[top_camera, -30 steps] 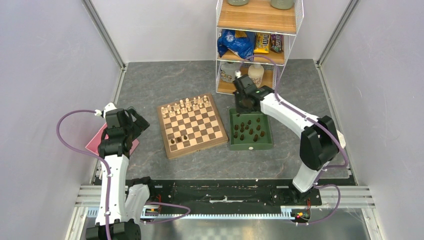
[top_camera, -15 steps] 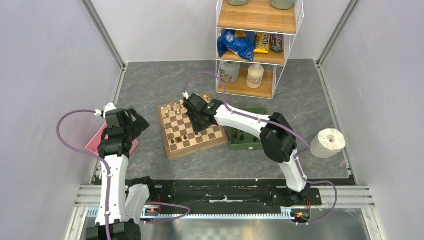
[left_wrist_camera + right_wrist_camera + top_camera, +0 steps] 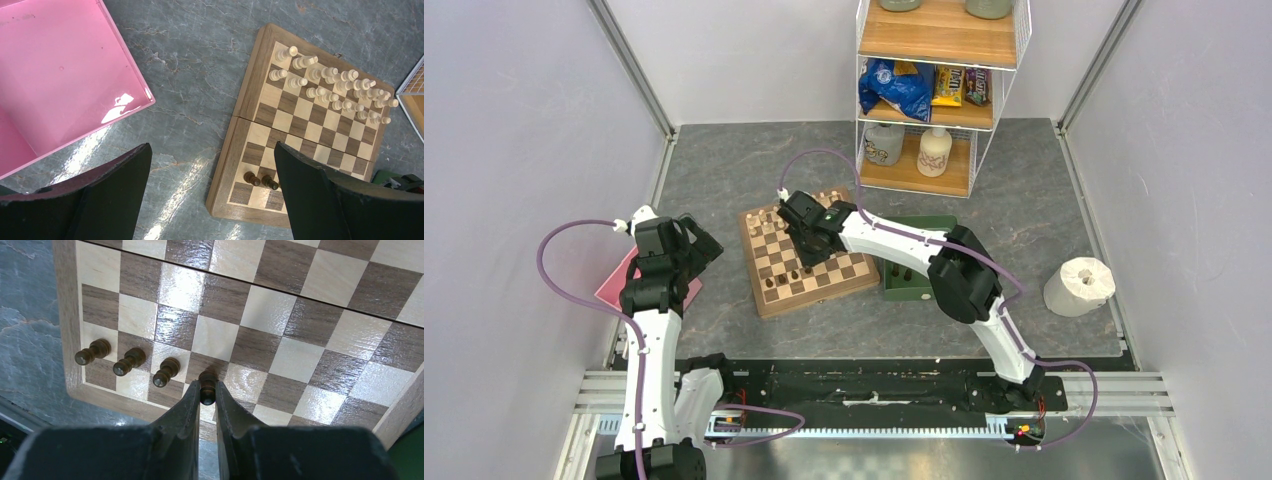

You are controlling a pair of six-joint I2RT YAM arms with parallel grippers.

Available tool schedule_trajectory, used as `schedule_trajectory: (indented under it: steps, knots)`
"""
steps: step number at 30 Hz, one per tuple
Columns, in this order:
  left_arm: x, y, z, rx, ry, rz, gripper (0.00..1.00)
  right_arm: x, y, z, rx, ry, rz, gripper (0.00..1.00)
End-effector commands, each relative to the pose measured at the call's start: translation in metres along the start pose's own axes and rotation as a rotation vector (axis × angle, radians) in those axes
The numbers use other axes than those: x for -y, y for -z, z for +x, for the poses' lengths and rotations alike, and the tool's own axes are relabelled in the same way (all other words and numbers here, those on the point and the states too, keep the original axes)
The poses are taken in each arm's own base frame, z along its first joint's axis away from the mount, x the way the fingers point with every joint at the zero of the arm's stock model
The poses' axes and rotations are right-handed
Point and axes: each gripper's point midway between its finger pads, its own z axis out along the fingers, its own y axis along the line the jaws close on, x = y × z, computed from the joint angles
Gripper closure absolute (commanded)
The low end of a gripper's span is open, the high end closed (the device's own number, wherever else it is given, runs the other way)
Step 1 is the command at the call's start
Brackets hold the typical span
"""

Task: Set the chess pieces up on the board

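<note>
Dark-brown chess piece (image 3: 207, 388) sits pinched in the nearly closed right gripper (image 3: 207, 395) at the board (image 3: 310, 295) edge, second row. Three pawns (image 3: 129, 361) stand at 9 o'clock, with free squares at 3 o'clock. The left gripper (image 3: 212, 150) is spread wide and empty.

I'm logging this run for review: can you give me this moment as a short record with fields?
board: square wooden checkered chessboard on grey table
cream pieces: two rows of pale wooden chessmen along far side
dark pieces: three dark-brown wooden pawns lined near the robot-side edge
right end effector: shut on a fourth dark-brown pawn beside them
left end effector: open, empty, above table between pink tray and board
</note>
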Motion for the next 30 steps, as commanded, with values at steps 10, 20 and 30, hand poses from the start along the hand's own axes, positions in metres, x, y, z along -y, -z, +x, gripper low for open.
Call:
schedule_trajectory:
  steps: [10, 20, 30]
  knots:
    - [0.0065, -0.0001, -0.007, 0.031, 0.029, 0.032, 0.01, -0.0114, -0.0011, -0.0045, 0.001, 0.011, -0.014, 0.81]
    - [0.0062, 0.0004, -0.0072, 0.033, 0.03, 0.032, 0.01, -0.0122, -0.0063, -0.0048, -0.002, 0.013, -0.011, 0.8]
    - [0.0066, 0.0005, -0.0071, 0.032, 0.03, 0.033, 0.01, -0.0137, -0.0061, -0.0051, -0.004, 0.015, -0.018, 0.69]
